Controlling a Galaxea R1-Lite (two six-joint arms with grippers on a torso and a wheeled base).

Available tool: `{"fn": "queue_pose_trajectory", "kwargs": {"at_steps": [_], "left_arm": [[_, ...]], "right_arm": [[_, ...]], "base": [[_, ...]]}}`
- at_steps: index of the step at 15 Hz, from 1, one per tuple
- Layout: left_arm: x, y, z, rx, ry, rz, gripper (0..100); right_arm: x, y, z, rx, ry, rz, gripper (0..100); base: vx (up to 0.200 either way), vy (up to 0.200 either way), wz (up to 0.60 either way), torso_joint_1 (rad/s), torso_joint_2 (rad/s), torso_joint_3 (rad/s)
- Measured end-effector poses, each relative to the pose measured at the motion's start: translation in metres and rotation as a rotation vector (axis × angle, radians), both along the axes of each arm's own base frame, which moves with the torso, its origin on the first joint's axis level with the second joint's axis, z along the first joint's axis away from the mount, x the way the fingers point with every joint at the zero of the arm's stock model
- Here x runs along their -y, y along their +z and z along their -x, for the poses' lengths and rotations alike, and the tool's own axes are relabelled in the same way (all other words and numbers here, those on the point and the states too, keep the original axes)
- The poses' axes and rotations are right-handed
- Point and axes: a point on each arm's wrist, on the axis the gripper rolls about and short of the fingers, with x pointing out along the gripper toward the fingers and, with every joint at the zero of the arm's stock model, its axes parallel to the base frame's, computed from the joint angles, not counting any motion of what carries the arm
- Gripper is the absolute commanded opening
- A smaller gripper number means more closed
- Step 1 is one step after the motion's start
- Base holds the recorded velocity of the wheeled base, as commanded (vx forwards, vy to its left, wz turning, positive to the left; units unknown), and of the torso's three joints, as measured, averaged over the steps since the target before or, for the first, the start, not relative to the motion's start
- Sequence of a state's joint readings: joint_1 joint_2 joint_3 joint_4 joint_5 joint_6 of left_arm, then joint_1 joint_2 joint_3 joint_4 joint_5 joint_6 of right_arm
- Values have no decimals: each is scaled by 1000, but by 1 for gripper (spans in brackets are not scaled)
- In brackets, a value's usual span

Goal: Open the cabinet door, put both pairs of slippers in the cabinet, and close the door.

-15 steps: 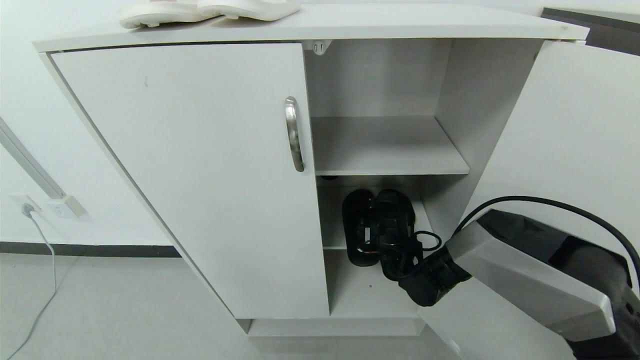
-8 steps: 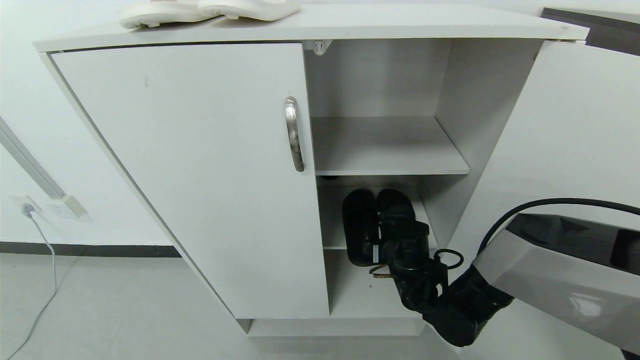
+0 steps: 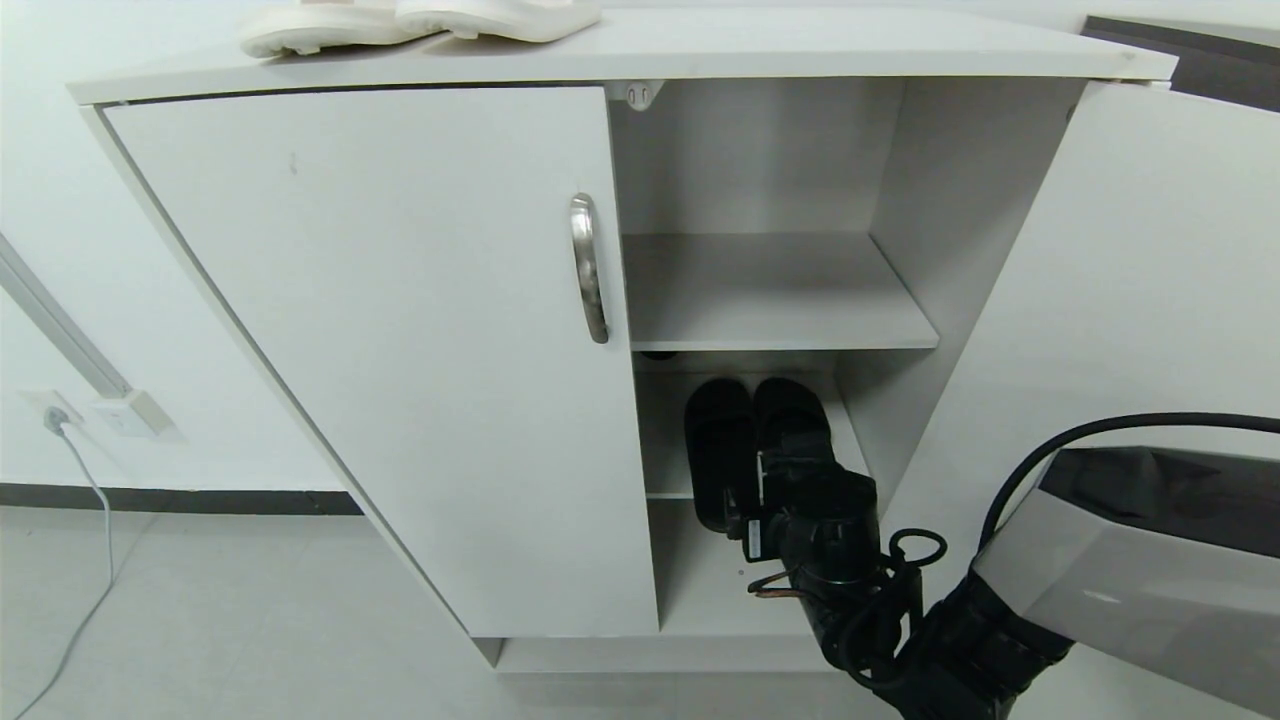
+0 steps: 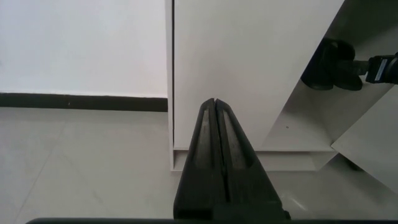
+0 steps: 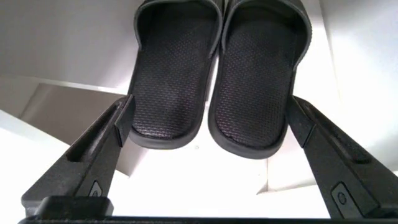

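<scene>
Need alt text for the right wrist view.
Pair of black slippers lying side by side on a white cabinet shelf, heels toward the camera. The right end effector is open, one finger on either side of the heels.

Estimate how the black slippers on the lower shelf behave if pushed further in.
The black slippers: thick moulded soles look foam-like, so probably light, slightly bendy. They lie flat, so likely to slide, not roll. Heels overhang the shelf edge; a downward nudge might tip them.

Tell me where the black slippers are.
Head view: the black slippers lie on the lower shelf, open right half of the cabinet, before the right gripper.
</scene>
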State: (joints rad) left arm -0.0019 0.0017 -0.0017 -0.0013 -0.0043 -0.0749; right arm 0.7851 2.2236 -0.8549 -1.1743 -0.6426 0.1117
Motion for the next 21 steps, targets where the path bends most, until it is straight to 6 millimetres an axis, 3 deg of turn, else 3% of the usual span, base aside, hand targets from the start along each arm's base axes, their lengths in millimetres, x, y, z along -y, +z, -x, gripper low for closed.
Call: {"fn": "queue_pose_trajectory", "kwargs": {"at_steps": [9,21], "left_arm": [[0,0,0,0,0,0,0],[0,0,0,0,0,0,0]], "right_arm": [[-1,1,2,1,6,1,100],[-2,2,1,6,4,-2,100]], "base": [[-200,0,0,3,2,5],[0,0,0,0,0,0]]}}
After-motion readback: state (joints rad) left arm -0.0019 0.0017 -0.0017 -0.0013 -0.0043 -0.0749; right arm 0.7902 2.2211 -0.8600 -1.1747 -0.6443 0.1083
